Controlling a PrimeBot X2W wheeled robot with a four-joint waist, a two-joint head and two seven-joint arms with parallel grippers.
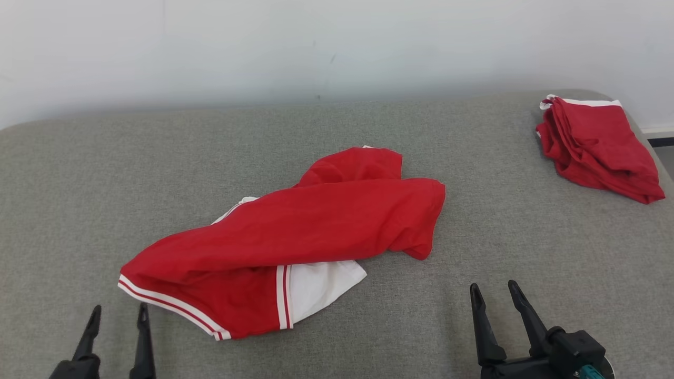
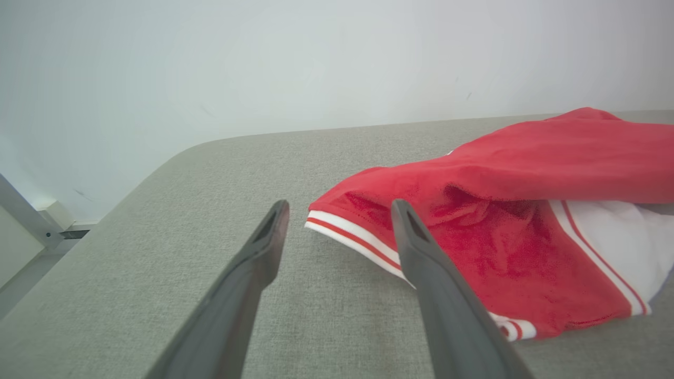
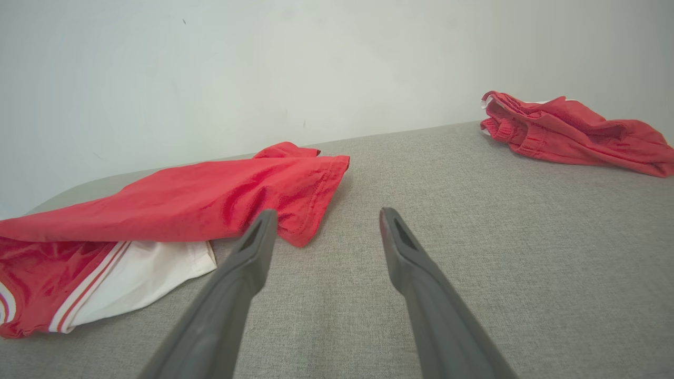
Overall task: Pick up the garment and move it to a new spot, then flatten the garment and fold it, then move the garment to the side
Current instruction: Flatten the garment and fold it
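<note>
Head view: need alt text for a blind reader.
A crumpled red garment with a white panel and striped trim lies in the middle of a grey surface; a second garment, also red, sits bunched at the far right. The left gripper and right gripper are open at the bottom edge, holding nothing.

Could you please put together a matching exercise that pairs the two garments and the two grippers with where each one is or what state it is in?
Things:
1. crumpled garment
2. second red garment
3. left gripper
4. right gripper

Places or states:
A. lying at the far right corner of the grey surface
B. open, at the lower right of the head view, over bare surface
C. loosely heaped in the middle, red with a white panel
D. open, at the lower left of the head view, just short of the striped hem

Pairs: 1-C, 2-A, 3-D, 4-B.
</note>
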